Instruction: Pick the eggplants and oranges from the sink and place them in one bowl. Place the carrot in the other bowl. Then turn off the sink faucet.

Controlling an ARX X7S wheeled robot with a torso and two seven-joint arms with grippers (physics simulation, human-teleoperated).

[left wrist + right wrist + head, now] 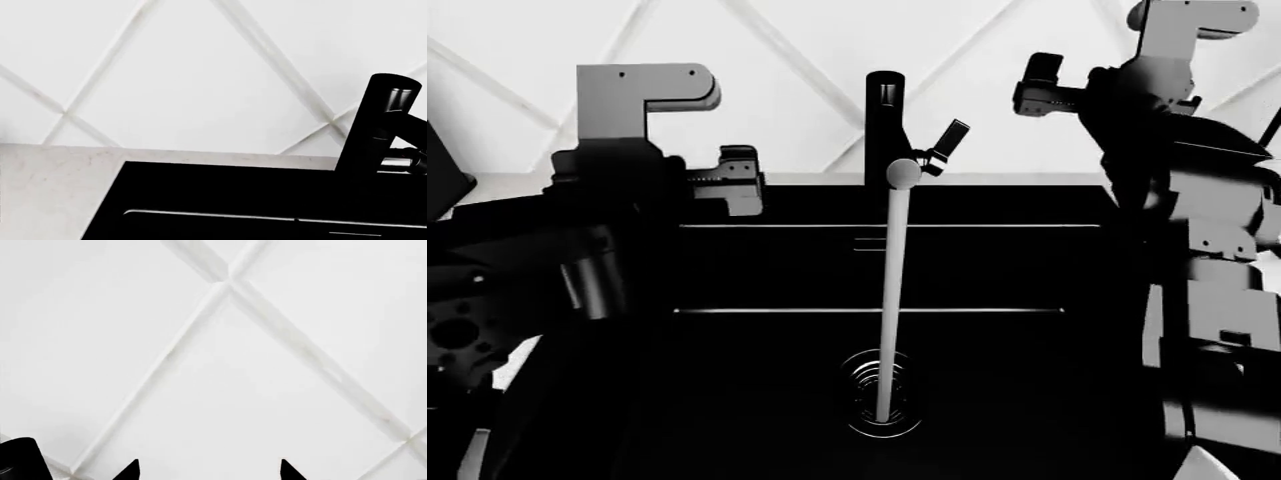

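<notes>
The black sink (761,400) fills the head view, with its ringed drain (881,405) at the middle. Water runs from the round grey outlet (901,173) of the black sink faucet (885,115) down to the drain; its side lever (950,138) angles up to the right. My left gripper (738,183) hangs left of the faucet, above the basin's back edge; its jaws are not clear. My right gripper (1038,92) is raised right of the faucet, and its fingertips (130,471) stand apart with only wall between them. No eggplants, oranges, carrot or bowls are in view.
A white wall with diagonal seams (801,60) rises behind the sink. The left wrist view shows the marbled counter (53,185) beside the basin's corner (200,195) and the faucet column (377,130). My arms cover both sides of the basin.
</notes>
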